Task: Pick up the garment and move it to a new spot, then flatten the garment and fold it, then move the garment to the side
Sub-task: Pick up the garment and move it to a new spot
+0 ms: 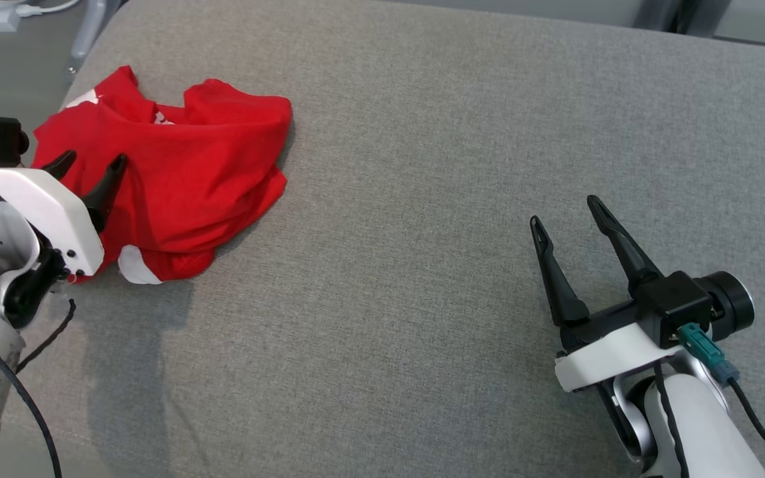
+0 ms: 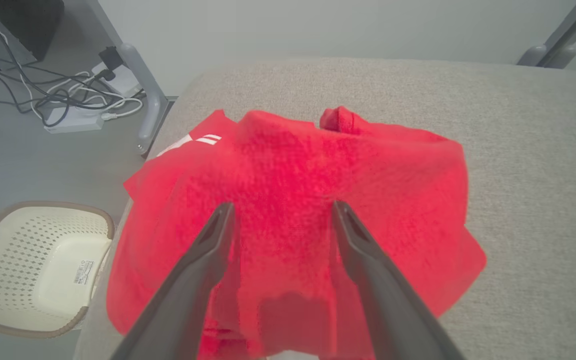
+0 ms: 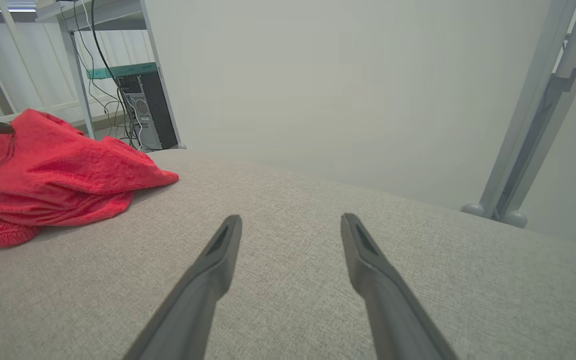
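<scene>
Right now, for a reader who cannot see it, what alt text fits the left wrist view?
A crumpled red garment lies on a grey padded surface, with the left gripper open over it. A cream perforated basket sits on the floor at the view's lower left, tangled cables at upper left.

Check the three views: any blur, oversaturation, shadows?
Head view: sharp, even light, a soft arm shadow on the grey fabric surface by the crumpled red cloth garment. Left wrist view: the garment's red is oversaturated and smeary near the left pincer. Right wrist view: right pincer fingers soften toward the bottom edge; no glare.
</scene>
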`<state>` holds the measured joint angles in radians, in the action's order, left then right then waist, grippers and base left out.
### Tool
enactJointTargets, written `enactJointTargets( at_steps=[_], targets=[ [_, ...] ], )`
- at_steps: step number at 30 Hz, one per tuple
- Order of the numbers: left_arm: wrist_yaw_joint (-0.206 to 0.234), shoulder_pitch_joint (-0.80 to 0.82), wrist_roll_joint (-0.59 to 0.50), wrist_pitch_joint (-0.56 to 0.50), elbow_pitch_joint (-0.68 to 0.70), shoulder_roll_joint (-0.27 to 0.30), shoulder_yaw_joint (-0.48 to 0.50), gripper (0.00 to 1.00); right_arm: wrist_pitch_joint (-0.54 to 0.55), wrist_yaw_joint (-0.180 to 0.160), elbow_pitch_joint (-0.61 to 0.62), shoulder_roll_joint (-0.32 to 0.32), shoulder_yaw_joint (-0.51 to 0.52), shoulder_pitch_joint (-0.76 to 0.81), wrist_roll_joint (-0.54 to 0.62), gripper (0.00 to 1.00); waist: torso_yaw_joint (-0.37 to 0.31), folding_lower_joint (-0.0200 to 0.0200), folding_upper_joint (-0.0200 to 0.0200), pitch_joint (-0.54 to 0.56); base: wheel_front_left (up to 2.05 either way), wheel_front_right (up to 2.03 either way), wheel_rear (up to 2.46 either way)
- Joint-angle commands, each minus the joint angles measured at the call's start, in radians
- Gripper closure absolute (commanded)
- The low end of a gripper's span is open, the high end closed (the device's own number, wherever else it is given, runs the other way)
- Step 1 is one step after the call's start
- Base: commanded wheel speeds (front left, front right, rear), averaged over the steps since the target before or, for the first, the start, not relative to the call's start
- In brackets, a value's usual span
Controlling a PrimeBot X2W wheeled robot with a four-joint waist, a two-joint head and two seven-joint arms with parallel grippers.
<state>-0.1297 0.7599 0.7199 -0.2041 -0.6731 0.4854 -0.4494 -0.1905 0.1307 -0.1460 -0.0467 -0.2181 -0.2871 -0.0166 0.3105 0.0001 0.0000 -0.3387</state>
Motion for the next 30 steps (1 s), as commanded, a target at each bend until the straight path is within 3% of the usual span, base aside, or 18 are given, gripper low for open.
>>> enactJointTargets(
  at_steps=[1,8,14,15,17,30],
  targets=[
    [0.0,0.027,0.031,-0.017,-0.013,0.013,-0.013,0.0,0.003,0.0,0.005,-0.007,0.001,-0.012,0.008,0.0,-0.01,-0.0001,0.0,-0.016,0.0,0.0,0.0],
    [-0.001,0.085,0.099,-0.056,-0.094,0.05,-0.106,0.0,0.002,0.0,0.011,-0.007,-0.008,-0.029,0.01,0.0,-0.031,-0.0001,0.0,-0.043,0.0,0.0,0.0],
    [-0.001,0.121,0.115,-0.009,-0.164,0.057,-0.155,0.0,-0.01,0.0,0.0,-0.007,-0.01,-0.032,-0.004,0.0,-0.05,-0.0001,0.0,-0.054,0.0,0.0,0.0],
    [-0.001,0.125,0.12,0.009,-0.18,0.052,-0.153,0.5,-0.013,0.0,-0.002,-0.007,-0.008,-0.032,-0.003,0.0,-0.051,-0.0001,0.0,-0.055,0.0,0.0,0.0],
    [-0.001,0.131,0.125,0.034,-0.203,0.039,-0.162,1.0,-0.016,0.0,-0.008,-0.007,-0.005,-0.031,-0.001,0.0,-0.053,-0.0001,0.0,-0.055,0.0,0.0,0.0],
    [-0.001,0.162,0.165,0.145,-0.269,0.024,-0.226,1.0,-0.033,0.0,-0.05,-0.007,-0.007,-0.024,-0.024,0.0,-0.042,-0.0001,0.0,0.019,0.0,0.0,0.0]
  ],
)
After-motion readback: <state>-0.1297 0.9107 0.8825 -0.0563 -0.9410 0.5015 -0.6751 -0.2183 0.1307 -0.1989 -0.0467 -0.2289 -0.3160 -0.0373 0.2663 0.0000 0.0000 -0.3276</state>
